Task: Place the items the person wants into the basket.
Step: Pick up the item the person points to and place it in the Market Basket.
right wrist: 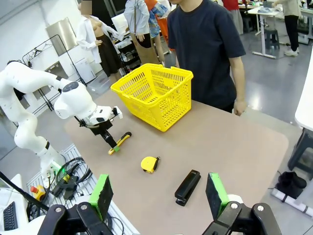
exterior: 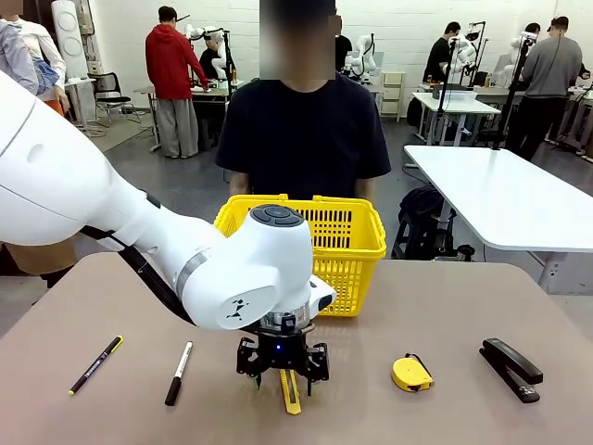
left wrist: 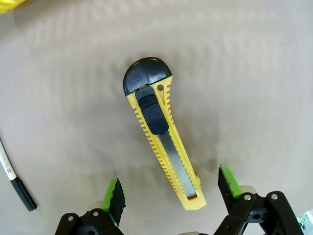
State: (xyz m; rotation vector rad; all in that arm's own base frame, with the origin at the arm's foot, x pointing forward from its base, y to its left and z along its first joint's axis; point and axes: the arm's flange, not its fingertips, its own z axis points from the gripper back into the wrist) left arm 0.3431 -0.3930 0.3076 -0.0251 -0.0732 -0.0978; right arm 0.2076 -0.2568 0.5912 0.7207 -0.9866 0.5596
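The yellow-and-black box cutter [exterior: 291,391] [left wrist: 161,131] [right wrist: 120,142] lies flat on the table. My left gripper [exterior: 283,381] [left wrist: 171,193] hangs open just above it, a green pad on each side of its blade end, neither touching it. The white marker with a black cap [exterior: 179,373] [left wrist: 14,180] lies to the cutter's left. The round yellow tape measure [exterior: 411,374] [right wrist: 150,164] rests on the table to its right. At the table's far edge stands the yellow basket [exterior: 357,243] [right wrist: 155,93], the person in a navy t-shirt [exterior: 303,130] [right wrist: 208,46] behind it. My right gripper [right wrist: 159,196] is open, high above the table.
A thin black pen with a yellow tip [exterior: 94,364] lies at the front left. A black stapler [exterior: 510,368] [right wrist: 188,186] sits at the front right. The table [exterior: 445,306] has bare room between basket and tools. A white table [exterior: 510,195] stands beyond, right.
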